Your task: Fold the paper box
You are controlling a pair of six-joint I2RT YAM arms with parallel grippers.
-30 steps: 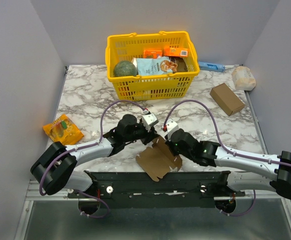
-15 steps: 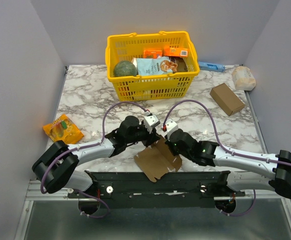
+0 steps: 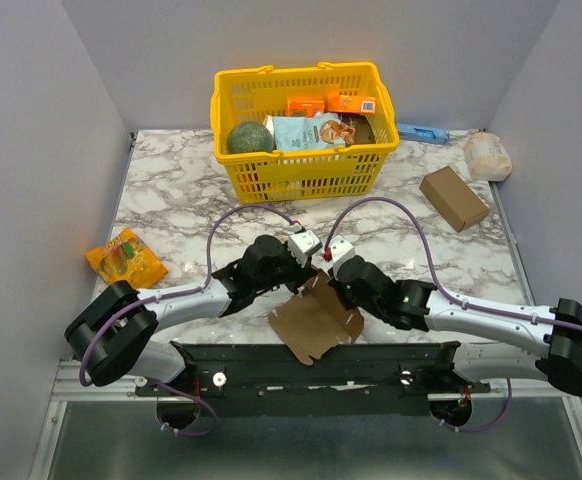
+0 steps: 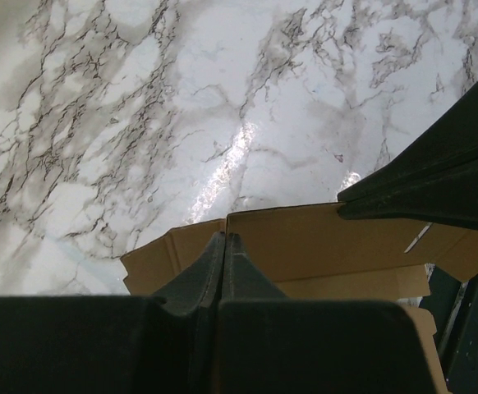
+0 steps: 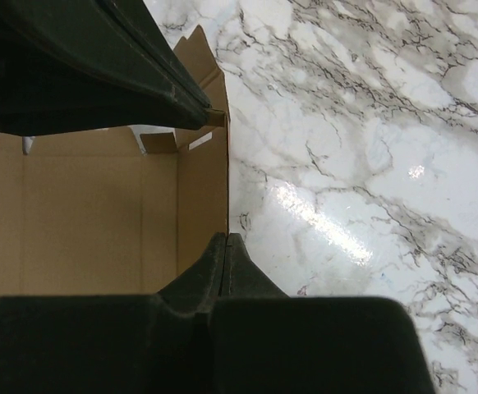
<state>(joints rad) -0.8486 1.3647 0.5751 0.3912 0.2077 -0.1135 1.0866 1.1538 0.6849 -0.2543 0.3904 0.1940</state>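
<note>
moved since earlier: left arm has hardly moved, and the left gripper [image 3: 305,266] has gone from apart to together; the paper box [image 3: 316,322] has slid a little to the left.
paper box place: middle of the table [image 3: 171,190], at its near edge, partly over the dark rail there; mostly flat, far flap raised.
left gripper state: fingers together in the left wrist view [image 4: 225,238], tips on the top edge of the raised flap, so it looks pinched on the paper box [image 4: 321,246].
right gripper state: fingers together in the right wrist view [image 5: 225,238], tips at the upright edge of a side flap of the paper box [image 5: 91,213]; it looks pinched there too.
key relation: both grippers meet at the far corner of the sheet, right gripper [image 3: 329,276] just beside the left; the sheet spreads from them toward the near edge, neither arm nearer.
long axis: roughly along the near edge, tilted; hard to fix closer.
next move, as a judgement: raising or creasing that far flap.
writing: paper box plain; print on the packets in the basket [image 3: 301,175] too small to read.
</note>
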